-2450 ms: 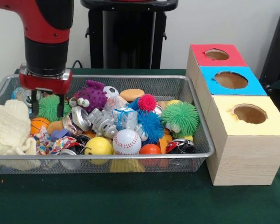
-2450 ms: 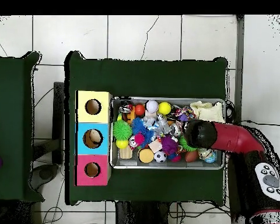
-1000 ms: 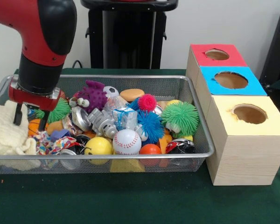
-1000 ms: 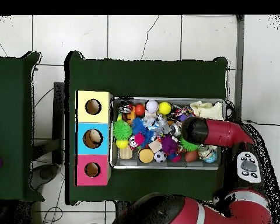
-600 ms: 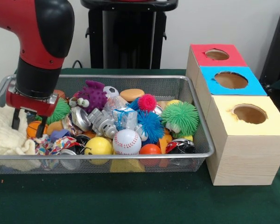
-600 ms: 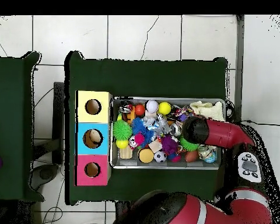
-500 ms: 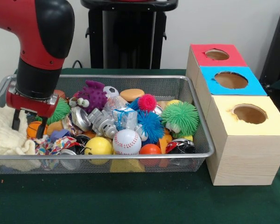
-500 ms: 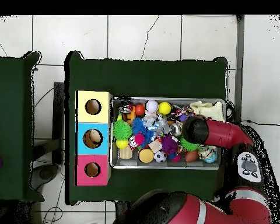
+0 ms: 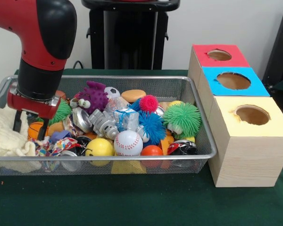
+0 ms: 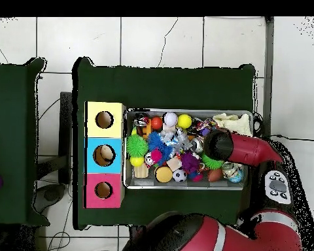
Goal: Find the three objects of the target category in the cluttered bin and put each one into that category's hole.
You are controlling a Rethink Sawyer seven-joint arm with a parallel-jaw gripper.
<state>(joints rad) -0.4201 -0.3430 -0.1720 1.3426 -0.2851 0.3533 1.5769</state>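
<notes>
A wire mesh bin (image 9: 132, 78) is packed with toys. My gripper (image 9: 29, 126) hangs low at the bin's left end, open, one finger (image 9: 16, 122) by a cream cloth (image 9: 4, 134) and the other beside a green spiky ball (image 9: 61, 112). An orange basketball (image 9: 34, 130) lies between the fingers, not gripped. Also in the bin are a baseball (image 9: 128, 142), a yellow ball (image 9: 99, 147), a small soccer ball (image 9: 112, 92), and a purple monster toy (image 9: 92, 95). In the overhead view the arm's wrist (image 10: 218, 145) hides the gripper.
Three wooden boxes stand in a row right of the bin, with a red hole (image 9: 219, 54), a blue hole (image 9: 233, 80) and a yellow hole (image 9: 252, 114). Green (image 9: 181, 117), blue (image 9: 152, 126) and pink (image 9: 148, 103) spiky balls and crushed cans (image 9: 81, 119) fill the middle. The pedestal (image 9: 129, 33) stands behind.
The gripper came from the bin's back left, forward and down, to straddle the orange basketball. In the last half second it has hardly moved.
</notes>
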